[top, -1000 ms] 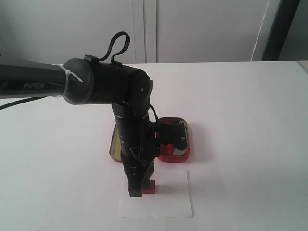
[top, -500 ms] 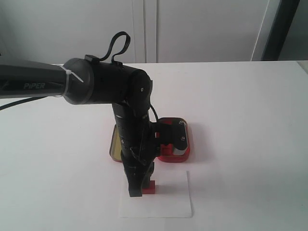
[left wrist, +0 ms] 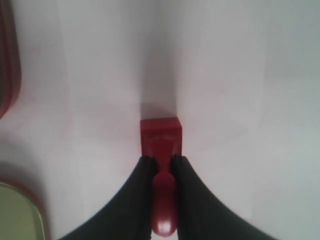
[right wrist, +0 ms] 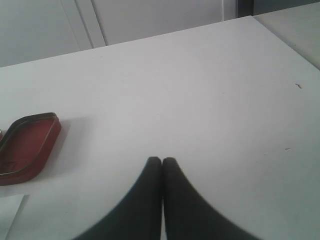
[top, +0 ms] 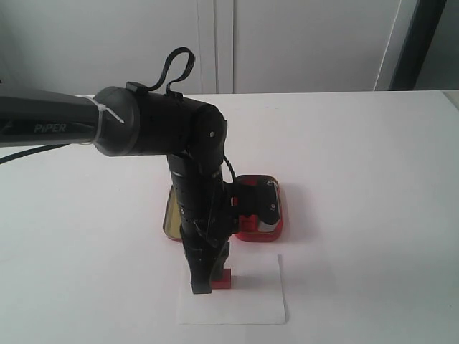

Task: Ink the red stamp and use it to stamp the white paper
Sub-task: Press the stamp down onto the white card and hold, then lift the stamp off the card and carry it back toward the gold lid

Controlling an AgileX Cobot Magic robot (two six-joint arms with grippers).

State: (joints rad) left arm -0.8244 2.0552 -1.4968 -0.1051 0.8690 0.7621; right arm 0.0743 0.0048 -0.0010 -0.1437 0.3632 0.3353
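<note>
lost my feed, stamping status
Left pincer shut on the red stamp, base on the white paper. Right pincer shut, empty. Ink tin beyond the paper, apart.

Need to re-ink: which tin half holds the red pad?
The exterior view's right half, red inside; the left half is yellowish inside.

The red stamp: small square block base with a rounded knob handle, standing upright, base down on the white paper, handle clamped in the left gripper. The white paper: thin rectangular sheet lying flat toward the bench's near edge, roughly midway along it; the stamp stands on its far-left part.
</note>
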